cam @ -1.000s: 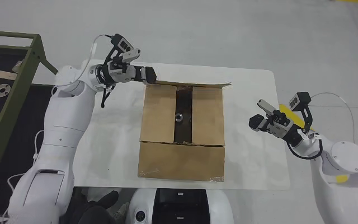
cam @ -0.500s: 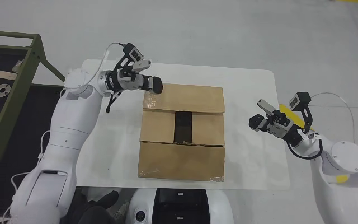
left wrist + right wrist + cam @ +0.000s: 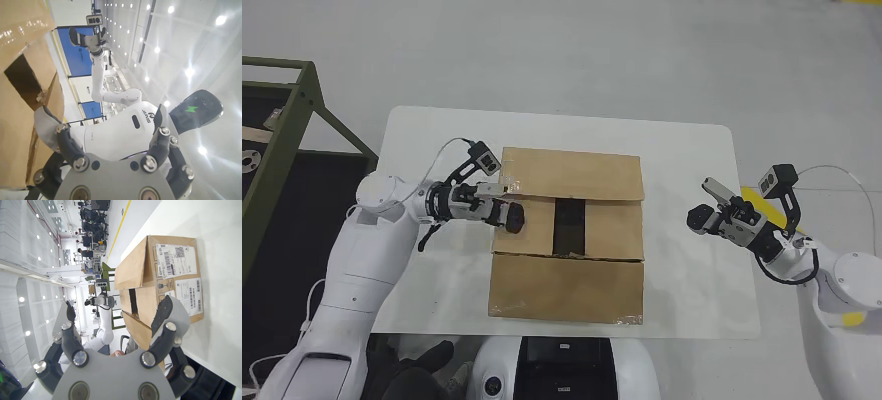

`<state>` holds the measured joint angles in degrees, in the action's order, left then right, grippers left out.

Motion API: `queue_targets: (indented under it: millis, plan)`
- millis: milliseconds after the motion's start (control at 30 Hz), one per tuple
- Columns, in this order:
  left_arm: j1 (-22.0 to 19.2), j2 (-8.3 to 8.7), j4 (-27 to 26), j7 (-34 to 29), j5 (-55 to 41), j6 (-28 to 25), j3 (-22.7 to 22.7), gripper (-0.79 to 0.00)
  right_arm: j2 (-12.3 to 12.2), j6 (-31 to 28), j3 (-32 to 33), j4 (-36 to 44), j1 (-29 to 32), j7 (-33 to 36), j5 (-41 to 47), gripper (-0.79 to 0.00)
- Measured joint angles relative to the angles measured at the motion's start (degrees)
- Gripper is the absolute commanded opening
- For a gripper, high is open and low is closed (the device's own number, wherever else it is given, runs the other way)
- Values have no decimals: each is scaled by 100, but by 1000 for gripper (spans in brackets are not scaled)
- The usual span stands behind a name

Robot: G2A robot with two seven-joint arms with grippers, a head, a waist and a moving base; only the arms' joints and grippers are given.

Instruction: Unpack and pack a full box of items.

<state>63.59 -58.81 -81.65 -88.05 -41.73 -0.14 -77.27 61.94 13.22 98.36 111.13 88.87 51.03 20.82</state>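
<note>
A brown cardboard box [image 3: 567, 235] stands in the middle of the white table [image 3: 692, 150]. Its top flaps are folded in, leaving a narrow dark gap [image 3: 567, 227] at the centre. My left gripper [image 3: 508, 217] rests on the box's left flap, open, with one fingertip [image 3: 44, 119] against the cardboard [image 3: 17, 106]. My right gripper [image 3: 704, 216] hangs open over the table to the right of the box, holding nothing. In the right wrist view its gripper [image 3: 117, 311] faces the labelled side of the box [image 3: 170, 275].
A green metal frame [image 3: 287, 110] stands off the table's left edge. Bare table surface lies on both sides of the box and behind it. A yellow part [image 3: 772, 203] sits by the right arm.
The far flap has come down over the box, narrowing the opening. My left gripper moved from the far left corner toward the front, onto the left flap. The right arm kept still.
</note>
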Motion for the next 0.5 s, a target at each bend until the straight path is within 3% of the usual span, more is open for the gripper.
queue_targets:
  millis: [200, 500]
  plan:
    - [138, 69, 106, 6, 177, 4, 29, 0, 0, 0, 0, 0, 0, 0, 0, 0]
    - [-171, 27, 805, 326, 138, -118, 213, 0, 0, 0, 0, 0, 0, 0, 0, 0]
